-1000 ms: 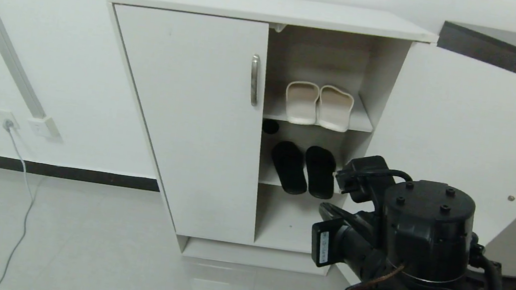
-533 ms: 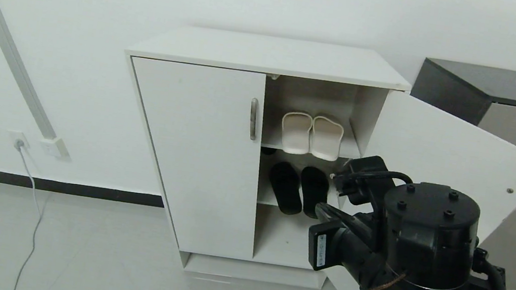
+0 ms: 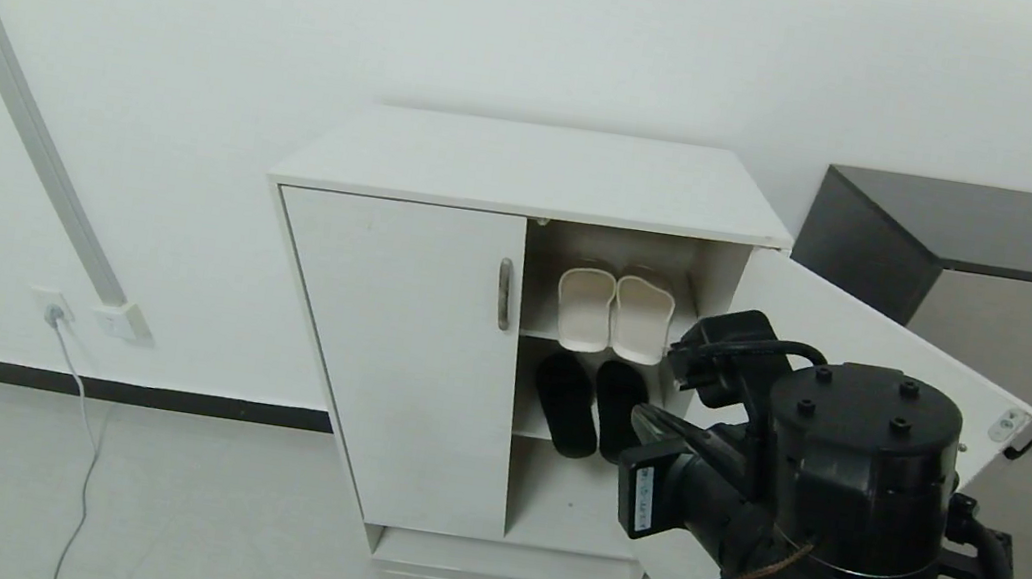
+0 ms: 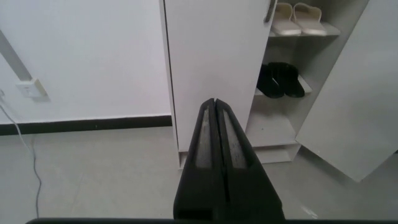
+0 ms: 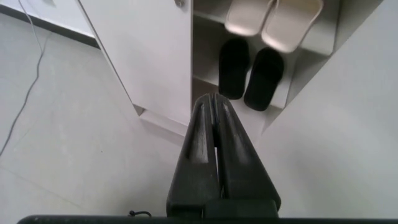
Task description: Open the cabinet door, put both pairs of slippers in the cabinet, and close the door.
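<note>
The white cabinet [image 3: 533,166] stands against the wall, its left door [image 3: 396,353] closed and its right door [image 3: 857,343] swung open. A beige pair of slippers [image 3: 614,313] lies on the upper shelf. Below it, a black pair of slippers [image 3: 588,406] lies on the middle shelf. My right gripper [image 5: 215,98] is shut and empty, out in front of the open compartment and pointing at the black slippers [image 5: 250,70]. My left gripper [image 4: 215,102] is shut and empty, held back from the closed left door [image 4: 211,56] above the floor.
The open door [image 5: 339,130] stands out beside my right arm [image 3: 842,487]. A grey cabinet [image 3: 1029,301] stands just to the right. A wall socket with a hanging cable [image 3: 55,313] sits to the left, and open tiled floor [image 3: 142,510] lies in front.
The head camera has drawn back, so the cabinet looks smaller and lower in the picture. Both slipper pairs stay on their shelves and the right door stays open.
</note>
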